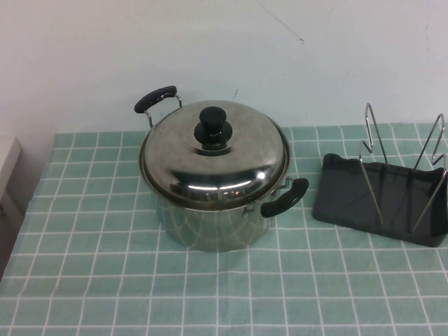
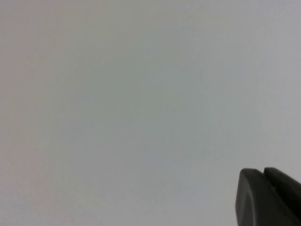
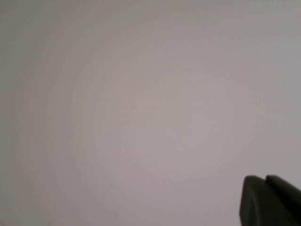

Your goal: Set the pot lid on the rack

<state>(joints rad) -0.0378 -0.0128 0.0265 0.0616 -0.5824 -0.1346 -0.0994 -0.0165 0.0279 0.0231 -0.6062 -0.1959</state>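
Observation:
The shiny domed pot lid point(image 1: 213, 161) with a black knob point(image 1: 214, 127) sits closed on the steel pot point(image 1: 210, 227), left of the table's middle. The rack point(image 1: 381, 194), a black tray base with tall silver wire loops, stands at the right edge and holds nothing. Neither arm shows in the high view. My left gripper point(image 2: 262, 170) shows only as two dark fingertips pressed together against a blank pale wall, with nothing between them. My right gripper point(image 3: 265, 178) looks the same in its wrist view, shut and empty.
The pot has two black handles, one at the back left point(image 1: 155, 98) and one at the front right point(image 1: 285, 198). A green checked cloth point(image 1: 84, 280) covers the table. A white wall stands behind.

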